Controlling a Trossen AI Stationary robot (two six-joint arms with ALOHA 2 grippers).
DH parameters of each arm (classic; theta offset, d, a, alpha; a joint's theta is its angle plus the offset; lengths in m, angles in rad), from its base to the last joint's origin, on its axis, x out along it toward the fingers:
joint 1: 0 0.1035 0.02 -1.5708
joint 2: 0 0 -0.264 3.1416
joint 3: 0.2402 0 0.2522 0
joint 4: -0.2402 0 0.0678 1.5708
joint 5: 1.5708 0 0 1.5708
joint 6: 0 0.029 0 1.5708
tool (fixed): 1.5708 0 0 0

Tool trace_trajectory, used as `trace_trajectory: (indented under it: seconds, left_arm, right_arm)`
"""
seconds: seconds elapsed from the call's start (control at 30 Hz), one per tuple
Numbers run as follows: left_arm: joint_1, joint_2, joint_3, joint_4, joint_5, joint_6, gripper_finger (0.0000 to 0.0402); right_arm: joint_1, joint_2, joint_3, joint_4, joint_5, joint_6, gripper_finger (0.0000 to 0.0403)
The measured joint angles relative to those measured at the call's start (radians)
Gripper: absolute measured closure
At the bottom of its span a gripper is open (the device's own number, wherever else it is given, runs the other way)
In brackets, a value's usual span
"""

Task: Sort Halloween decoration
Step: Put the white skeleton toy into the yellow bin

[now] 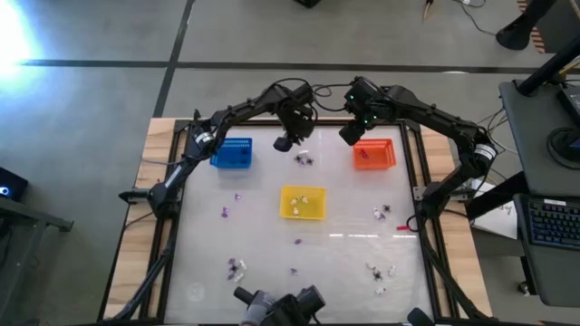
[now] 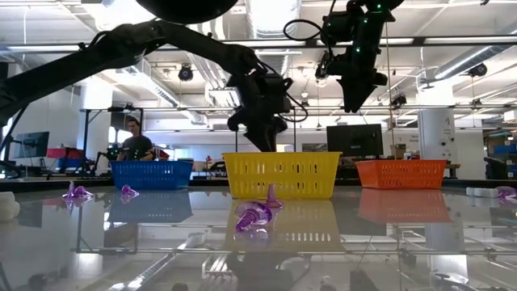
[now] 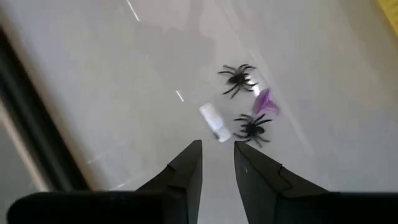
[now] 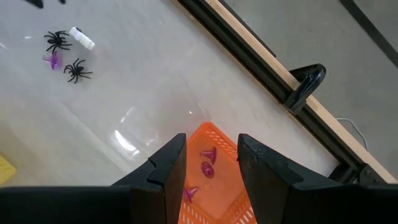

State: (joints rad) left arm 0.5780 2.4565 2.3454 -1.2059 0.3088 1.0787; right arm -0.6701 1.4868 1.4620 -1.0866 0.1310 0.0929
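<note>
Three mesh baskets stand on my glass worktop (image 1: 208, 244), and I place everything by the yellow basket (image 1: 302, 203) at its middle. The blue basket (image 1: 232, 153) sits beyond it toward my left arm's side, the orange basket (image 1: 374, 154) beyond it toward my right. My left gripper (image 1: 283, 143) hangs between the blue basket and a small cluster just past the yellow one — its jaws stand slightly parted, grasping nothing. My right gripper (image 4: 208, 163) hovers by the orange basket's far left corner, jaws released and empty; purple trinkets (image 4: 207, 163) lie inside it. The cluster holds two black spiders (image 3: 237, 79), a white capsule (image 3: 214, 122) and a purple piece (image 3: 265, 101) touching one spider. More Halloween decoration (image 1: 236, 266) is scattered on the near side of the yellow basket.
</note>
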Motion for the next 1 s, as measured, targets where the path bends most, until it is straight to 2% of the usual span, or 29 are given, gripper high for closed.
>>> trace_trajectory:
  seconds: [0.3,0.43,0.67,1.0]
  left_arm:
    - [-0.007,0.029,-0.005,0.001,-0.004,-0.050,0.0327]
    - [0.001,0.051,-0.005,0.001,-0.013,0.026,0.0327]
    - [0.002,0.071,-0.005,0.001,-0.015,0.271,0.0327]
    - [0.003,0.072,-0.005,0.050,-0.011,0.269,0.0327]
  right_arm:
    - [0.000,0.000,0.000,-0.001,0.000,0.000,0.0266]
    - [0.000,0.000,0.000,0.000,0.000,0.000,0.0266]
    - [0.000,0.000,0.000,-0.001,0.000,0.003,0.0266]
    - [0.000,0.000,0.000,-0.001,0.000,0.004,0.0266]
